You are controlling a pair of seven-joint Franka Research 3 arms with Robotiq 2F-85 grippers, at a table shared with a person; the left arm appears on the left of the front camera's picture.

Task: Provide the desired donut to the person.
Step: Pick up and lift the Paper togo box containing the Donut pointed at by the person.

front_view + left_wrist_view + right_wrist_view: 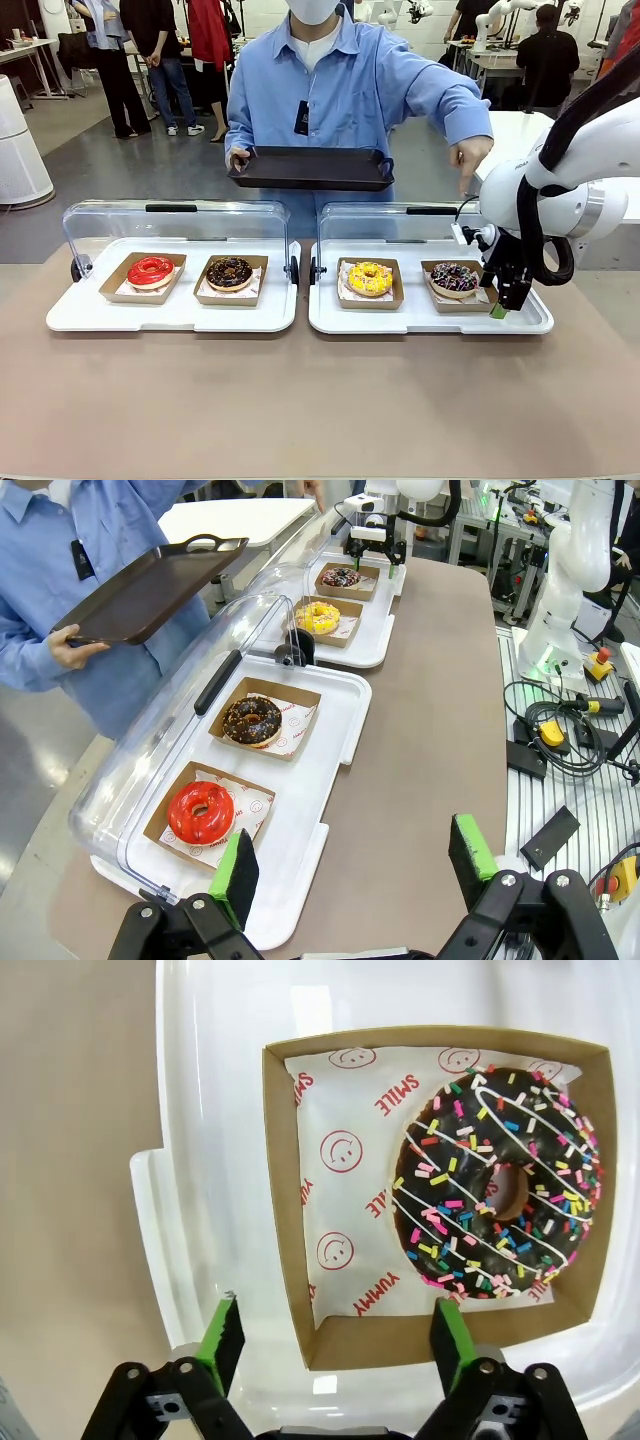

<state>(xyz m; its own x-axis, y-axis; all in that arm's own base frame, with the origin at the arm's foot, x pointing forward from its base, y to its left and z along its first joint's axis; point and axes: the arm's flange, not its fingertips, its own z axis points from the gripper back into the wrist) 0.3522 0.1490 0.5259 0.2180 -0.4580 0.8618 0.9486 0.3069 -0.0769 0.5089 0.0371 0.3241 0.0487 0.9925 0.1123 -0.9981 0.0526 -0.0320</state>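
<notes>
The person (pixel 340 90) in a light blue shirt stands across the table. One hand holds a black tray (pixel 312 168); the other hand (pixel 470 160) points down at the chocolate donut with coloured sprinkles (pixel 455 277) (pixel 500 1190). That donut lies in a brown cardboard box (pixel 440 1335) at the right end of the right white tray (pixel 430 322). My right gripper (pixel 505 300) (pixel 335 1325) hangs low over the box's near corner with its jaws apart, one finger outside the box wall and nothing gripped. My left gripper (pixel 355 865) is open, above the table beside the left tray.
A yellow donut (pixel 369 278) shares the right tray. The left tray (pixel 170 315) holds a red donut (pixel 150 270) and a chocolate donut (pixel 229 272). Clear lids (pixel 180 222) stand raised behind both trays. Bare brown table lies in front.
</notes>
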